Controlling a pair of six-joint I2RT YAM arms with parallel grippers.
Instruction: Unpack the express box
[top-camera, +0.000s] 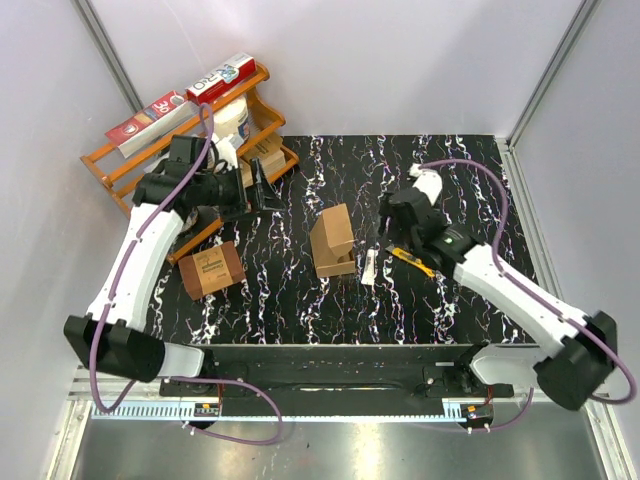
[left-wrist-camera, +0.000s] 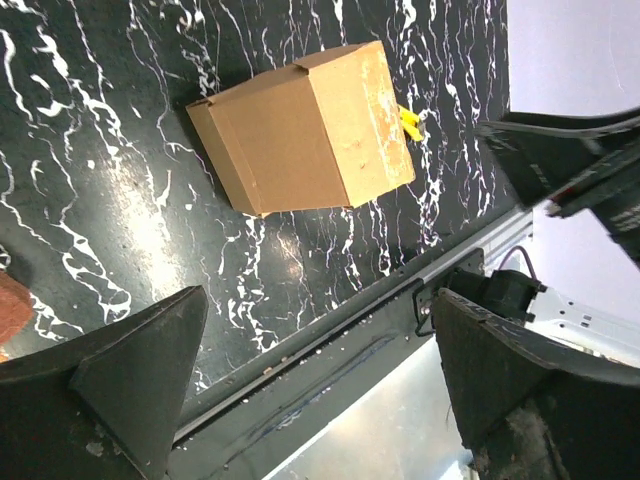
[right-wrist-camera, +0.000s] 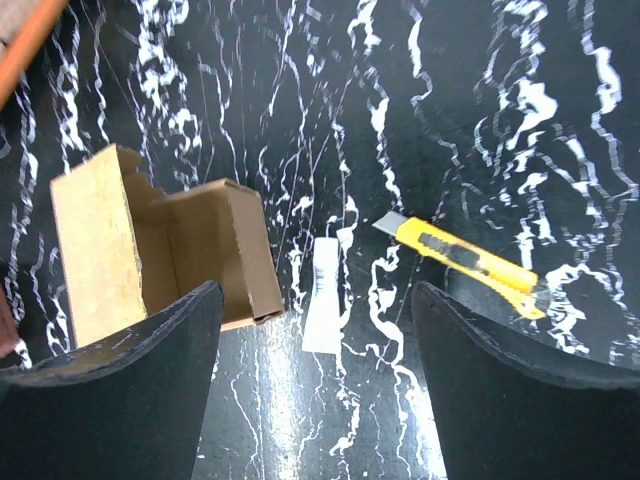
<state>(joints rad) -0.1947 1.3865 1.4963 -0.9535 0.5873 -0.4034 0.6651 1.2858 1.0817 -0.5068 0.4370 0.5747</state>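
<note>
The express box (top-camera: 333, 240), light-brown cardboard, stands mid-table with its flaps open; the right wrist view shows its open, empty-looking inside (right-wrist-camera: 170, 262), the left wrist view its closed sides (left-wrist-camera: 305, 130). A small white tube (top-camera: 369, 267) lies just right of the box, also in the right wrist view (right-wrist-camera: 324, 295). A yellow utility knife (top-camera: 412, 260) lies right of the tube, blade out (right-wrist-camera: 465, 262). My right gripper (top-camera: 392, 228) is open and empty above the tube. My left gripper (top-camera: 258, 190) is open and empty, up to the left of the box.
A darker reddish-brown labelled box (top-camera: 211, 270) sits at the front left. A wooden rack (top-camera: 190, 150) at the back left holds boxed goods, a white bottle and tan cartons. Metal rails run along the table's front edge (top-camera: 330, 385).
</note>
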